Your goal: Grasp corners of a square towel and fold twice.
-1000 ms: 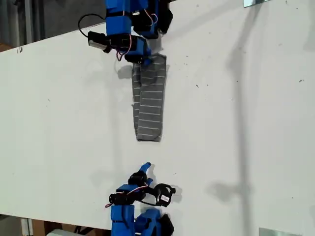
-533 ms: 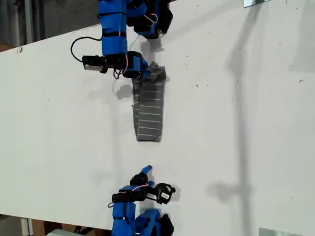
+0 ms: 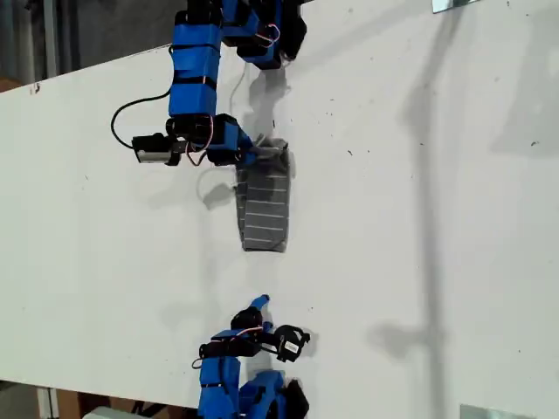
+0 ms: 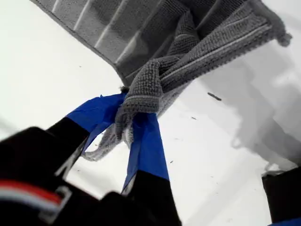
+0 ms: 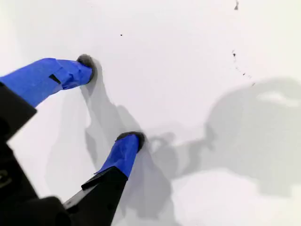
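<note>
The square towel (image 3: pixel 265 206) is a dark grey cloth with thin white stripes, folded into a narrow strip near the middle of the white table in the exterior view. My first gripper (image 3: pixel 258 155) is shut on the bunched corners (image 4: pixel 141 96) at the strip's far end, lifting that end off the table. In the first wrist view the blue fingers (image 4: pixel 146 146) pinch the gathered cloth (image 4: pixel 188 42). My second gripper (image 3: pixel 259 305) stands open near the bottom of the exterior view, its blue fingertips (image 5: pixel 126 149) on bare table with nothing between them.
The white table (image 3: pixel 419 218) stretches wide on both sides of the towel in the exterior view. The first arm's base (image 3: pixel 253 26) sits at the top edge and the second arm's base (image 3: pixel 249 393) at the bottom edge. A dark floor shows at the top-left corner.
My first gripper has carried the towel's far end toward the bottom of the exterior view, bunching it and shortening the strip. My second gripper has barely moved.
</note>
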`<control>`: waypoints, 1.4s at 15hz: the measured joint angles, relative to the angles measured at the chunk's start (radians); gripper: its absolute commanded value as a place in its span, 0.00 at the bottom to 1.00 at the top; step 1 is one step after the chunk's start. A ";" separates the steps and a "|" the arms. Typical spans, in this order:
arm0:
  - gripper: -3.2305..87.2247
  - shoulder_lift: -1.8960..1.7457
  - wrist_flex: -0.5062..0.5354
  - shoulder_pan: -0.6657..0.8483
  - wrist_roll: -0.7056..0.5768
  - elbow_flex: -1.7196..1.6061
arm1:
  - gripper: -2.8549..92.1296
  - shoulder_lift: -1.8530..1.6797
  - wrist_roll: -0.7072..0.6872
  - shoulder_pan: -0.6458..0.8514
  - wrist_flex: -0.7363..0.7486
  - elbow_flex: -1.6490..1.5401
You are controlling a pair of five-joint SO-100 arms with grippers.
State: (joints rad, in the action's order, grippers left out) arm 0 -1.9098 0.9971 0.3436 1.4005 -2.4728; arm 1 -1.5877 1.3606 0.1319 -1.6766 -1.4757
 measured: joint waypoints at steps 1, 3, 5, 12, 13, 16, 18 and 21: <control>0.34 0.003 0.000 0.000 0.002 0.002 | 0.03 0.037 -0.040 0.000 0.000 0.055; 0.34 0.005 0.000 0.002 0.002 0.002 | 0.03 0.086 -0.100 0.000 0.014 0.130; 0.34 0.006 0.000 0.002 0.002 0.002 | 0.03 0.149 -0.164 -0.005 0.029 0.202; 0.34 0.012 0.000 0.002 0.005 0.002 | 0.03 0.215 -0.422 -0.035 0.160 0.376; 0.34 0.012 0.000 0.002 0.005 0.002 | 0.03 0.224 -0.451 -0.035 0.192 0.376; 0.34 0.014 0.000 0.002 0.005 0.003 | 0.03 0.321 -0.523 -0.040 0.245 0.417; 0.34 0.014 0.000 0.005 0.005 0.003 | 0.03 0.380 -0.545 -0.044 0.279 0.456; 0.34 0.015 -0.002 0.018 0.005 0.003 | 0.03 0.393 -0.575 -0.044 0.337 0.463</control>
State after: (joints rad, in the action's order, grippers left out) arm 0 -1.8945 0.9956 0.3620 1.4051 -2.4697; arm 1 -1.1950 0.7854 0.0874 -1.3392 -1.0124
